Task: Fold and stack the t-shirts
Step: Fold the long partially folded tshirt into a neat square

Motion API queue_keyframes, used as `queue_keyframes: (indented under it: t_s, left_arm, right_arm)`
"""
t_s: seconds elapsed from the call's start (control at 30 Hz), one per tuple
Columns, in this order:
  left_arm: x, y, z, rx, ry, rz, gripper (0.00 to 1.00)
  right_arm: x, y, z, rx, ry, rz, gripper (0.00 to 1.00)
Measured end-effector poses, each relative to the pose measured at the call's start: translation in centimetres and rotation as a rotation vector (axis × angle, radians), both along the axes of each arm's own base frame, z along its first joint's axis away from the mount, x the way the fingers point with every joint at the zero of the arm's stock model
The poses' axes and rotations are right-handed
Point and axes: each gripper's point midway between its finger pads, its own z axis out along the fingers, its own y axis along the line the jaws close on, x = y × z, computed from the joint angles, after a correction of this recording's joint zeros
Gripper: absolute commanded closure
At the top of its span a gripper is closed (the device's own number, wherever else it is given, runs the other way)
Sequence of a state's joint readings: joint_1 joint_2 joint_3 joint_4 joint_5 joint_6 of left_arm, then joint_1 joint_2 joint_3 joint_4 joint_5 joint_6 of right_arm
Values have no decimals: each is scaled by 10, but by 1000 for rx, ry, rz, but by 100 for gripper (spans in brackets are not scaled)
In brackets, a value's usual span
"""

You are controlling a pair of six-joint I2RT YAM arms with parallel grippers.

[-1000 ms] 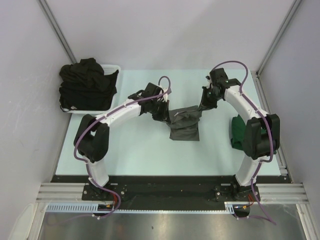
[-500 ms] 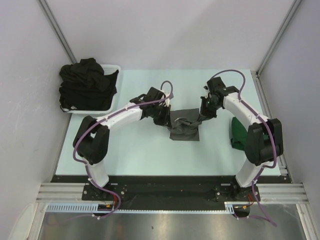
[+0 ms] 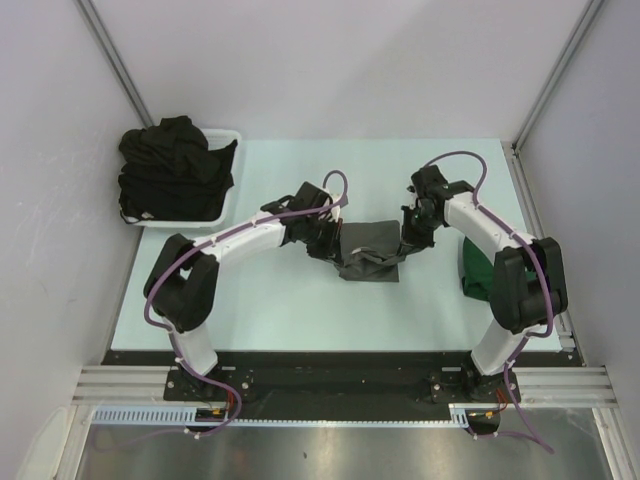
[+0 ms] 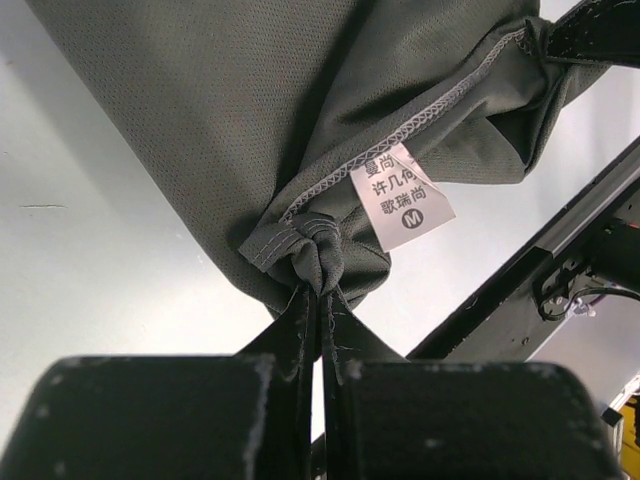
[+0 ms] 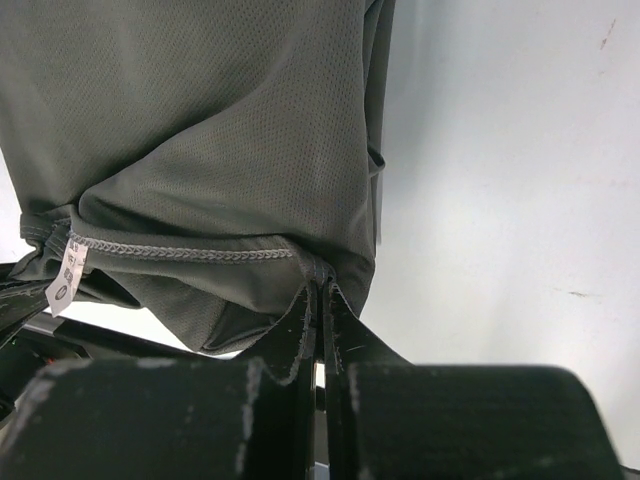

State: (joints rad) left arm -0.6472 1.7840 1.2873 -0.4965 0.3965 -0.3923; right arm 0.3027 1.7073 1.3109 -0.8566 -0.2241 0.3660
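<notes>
Charcoal grey mesh t-shirt [image 3: 375, 238] mid pale green table [image 3: 280, 290], part folded. Left gripper [image 4: 320, 300] and right gripper [image 5: 320, 292] both pinched tight on bunched edge. You lower together, align hems, lay flat before release.

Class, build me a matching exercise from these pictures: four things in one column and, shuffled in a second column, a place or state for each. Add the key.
Things
1. charcoal grey t-shirt
2. dark green t-shirt
3. black t-shirts
4. neck label

Places or states
A. heaped in the white basket, far left
B. at the right edge of the table
C. white, printed with an M
D. pinched by the left gripper and the right gripper, mid-table

Pairs: 1-D, 2-B, 3-A, 4-C
</notes>
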Motion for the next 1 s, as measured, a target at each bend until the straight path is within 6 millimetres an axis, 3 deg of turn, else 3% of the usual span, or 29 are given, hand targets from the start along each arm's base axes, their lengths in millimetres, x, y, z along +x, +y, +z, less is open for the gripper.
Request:
queue_keyframes:
  t_s: [0.23,0.47,0.6,0.87,1.0]
  left_arm:
    - [-3,1,-5,5,5,-2,100]
    - [-4,2,-9,9,9,-1,100]
    - [-3,1,-14,12,13,-2,92]
    - [-3,1,-31,41,42,1,66]
    - [-2,3,-37,58,44,8,56]
  right_arm:
    - [-3,3,-7,-9,23,9,100]
    - [-11,2,-37,-47,125,9,100]
    - [-14,0,-48,-62,164,8,100]
    - [-6,-2,-51,-92,160,5,56]
    - [-6,-5,-52,-108,162,5,48]
